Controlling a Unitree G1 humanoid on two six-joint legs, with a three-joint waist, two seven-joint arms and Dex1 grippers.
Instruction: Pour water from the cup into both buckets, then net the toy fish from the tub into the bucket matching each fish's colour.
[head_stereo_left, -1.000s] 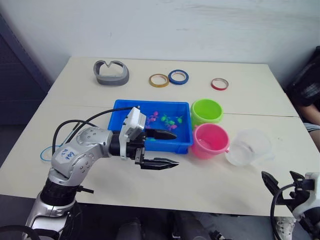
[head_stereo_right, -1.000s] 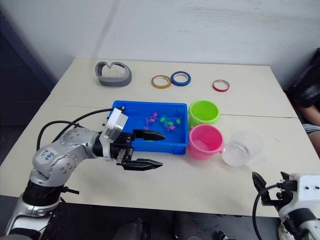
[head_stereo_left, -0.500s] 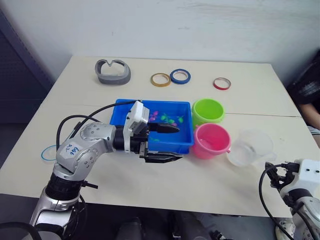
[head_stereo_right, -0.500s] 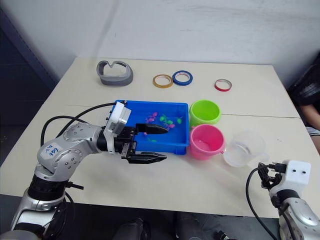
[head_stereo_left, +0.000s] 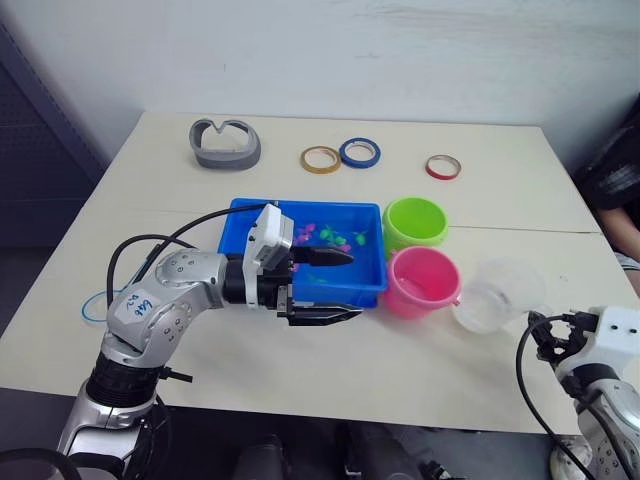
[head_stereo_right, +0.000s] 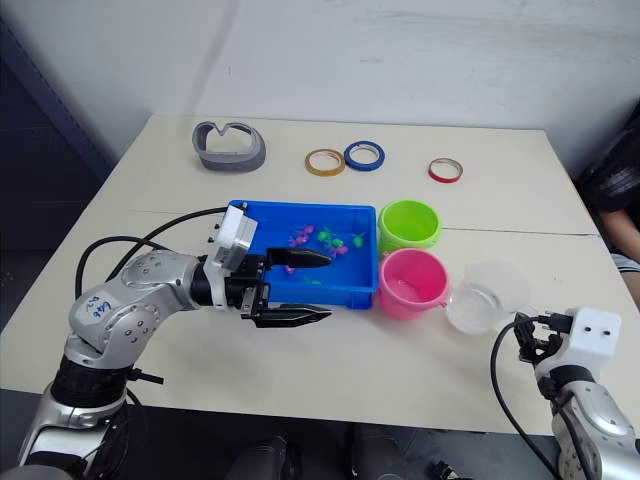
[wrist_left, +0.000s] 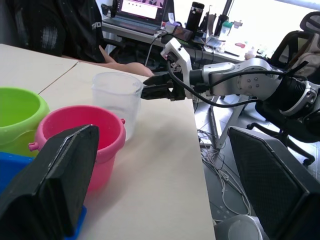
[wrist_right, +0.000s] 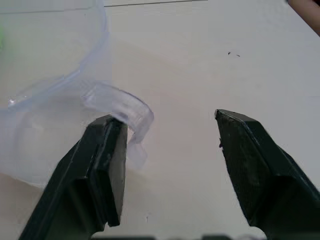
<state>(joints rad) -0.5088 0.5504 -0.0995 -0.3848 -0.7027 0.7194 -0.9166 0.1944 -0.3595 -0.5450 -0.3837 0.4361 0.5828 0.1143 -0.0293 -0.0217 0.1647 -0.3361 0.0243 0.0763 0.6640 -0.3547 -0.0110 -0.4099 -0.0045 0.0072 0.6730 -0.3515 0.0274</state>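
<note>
At lower right, the right gripper (wrist_right: 167, 165), fingers spread, lines up on the cup (wrist_right: 45, 95) handle, apparently to grasp and pour. At centre, the left gripper (head_stereo_left: 325, 285) hangs spread, empty, over the tub (head_stereo_left: 240, 225) front rim, probably waiting.

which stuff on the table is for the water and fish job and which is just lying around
For the job:
- clear cup
- green bucket
- pink bucket
- blue tub
- toy fish

Just lying about:
- grey curved holder
- yellow tape ring
- blue tape ring
- red tape ring
</note>
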